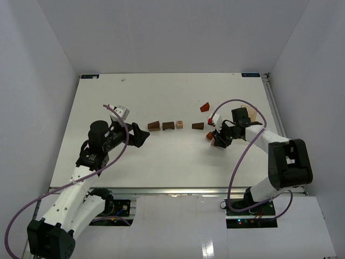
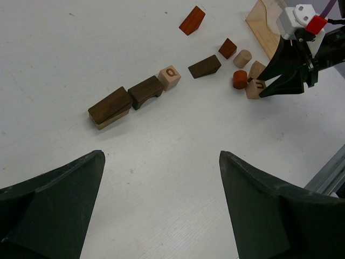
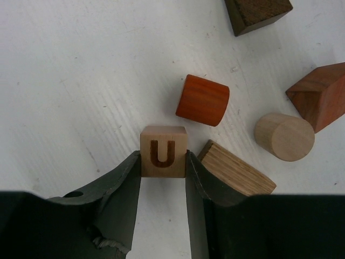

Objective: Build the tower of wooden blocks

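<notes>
Small wooden blocks lie spread on the white table (image 1: 161,97). My right gripper (image 3: 163,161) is shut on a tan cube marked U (image 3: 163,152), which rests on the table. Round it lie an orange-red cylinder (image 3: 202,100), a tan cylinder (image 3: 284,136), an oak wedge (image 3: 237,174) and a reddish-brown block (image 3: 319,96). To the left stands a row: a dark block on a tan piece (image 2: 110,107), a dark arch (image 2: 145,90), a tan lettered cube (image 2: 170,77) and a dark wedge (image 2: 205,66). My left gripper (image 2: 161,156) is open and empty, short of the row.
A red wedge (image 2: 192,20) lies apart behind the row. A larger pale wooden slab (image 2: 265,27) lies behind my right gripper (image 1: 215,137). My left gripper (image 1: 144,135) hovers just left of the row. The table's metal rail (image 1: 178,191) runs along the near edge.
</notes>
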`<state>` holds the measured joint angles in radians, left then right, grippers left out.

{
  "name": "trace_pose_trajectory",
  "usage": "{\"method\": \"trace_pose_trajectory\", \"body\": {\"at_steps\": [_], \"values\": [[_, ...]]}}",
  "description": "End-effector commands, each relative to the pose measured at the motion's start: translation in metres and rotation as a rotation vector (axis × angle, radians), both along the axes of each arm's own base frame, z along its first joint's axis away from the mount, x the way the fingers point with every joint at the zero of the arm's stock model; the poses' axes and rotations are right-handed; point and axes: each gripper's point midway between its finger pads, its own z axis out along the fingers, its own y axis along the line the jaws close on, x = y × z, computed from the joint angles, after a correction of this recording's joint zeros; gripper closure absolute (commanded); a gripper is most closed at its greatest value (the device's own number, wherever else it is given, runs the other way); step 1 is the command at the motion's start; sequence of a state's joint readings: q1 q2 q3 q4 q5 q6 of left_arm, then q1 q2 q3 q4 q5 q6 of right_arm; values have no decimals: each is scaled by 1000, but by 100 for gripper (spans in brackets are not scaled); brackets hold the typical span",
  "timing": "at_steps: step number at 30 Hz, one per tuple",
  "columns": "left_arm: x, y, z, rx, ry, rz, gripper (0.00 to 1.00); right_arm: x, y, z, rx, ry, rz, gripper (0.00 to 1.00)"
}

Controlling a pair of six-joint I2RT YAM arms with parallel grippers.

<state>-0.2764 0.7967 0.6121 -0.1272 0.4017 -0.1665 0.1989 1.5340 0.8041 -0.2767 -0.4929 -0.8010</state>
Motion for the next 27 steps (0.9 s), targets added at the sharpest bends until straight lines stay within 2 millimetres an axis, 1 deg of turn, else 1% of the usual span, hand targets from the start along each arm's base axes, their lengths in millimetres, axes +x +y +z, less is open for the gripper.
{"method": "trace_pose_trajectory", "body": {"at_steps": [1,4,6,9,10,12,15,17,21,22,23,25,26,27], "values": [[-2,-1,0,-10,-3,-14,2,-10,14,40,49,-70,152,78],[-3,-3,0,-12,-6,-28,2,-13,21,63,73,-112,239,83],[-4,-4,1,-13,-8,-36,2,-19,26,73,87,-116,301,87],[-5,-5,1,-13,-13,-46,2,-19,37,87,106,-125,369,91],[-6,-5,2,-13,-16,-48,2,-17,43,93,112,-136,389,91],[-7,-6,1,-13,-17,-58,2,-10,64,110,122,-173,450,92],[-8,-8,1,-10,-20,-71,2,0,88,122,125,-189,502,92],[-8,-8,1,-9,-22,-76,2,5,109,118,128,-159,535,92],[-9,-8,2,-5,-27,-79,2,28,140,120,111,-171,566,92],[-9,-8,2,-4,-28,-79,2,37,145,126,107,-191,564,92],[-9,-8,2,-3,-28,-79,2,38,146,117,102,-170,564,92],[-9,-7,2,0,-33,-79,2,52,160,118,99,-178,570,92],[-9,-7,2,1,-33,-79,2,57,164,121,100,-189,571,92],[-9,-7,1,1,-31,-79,2,60,168,115,97,-176,576,92]]}}
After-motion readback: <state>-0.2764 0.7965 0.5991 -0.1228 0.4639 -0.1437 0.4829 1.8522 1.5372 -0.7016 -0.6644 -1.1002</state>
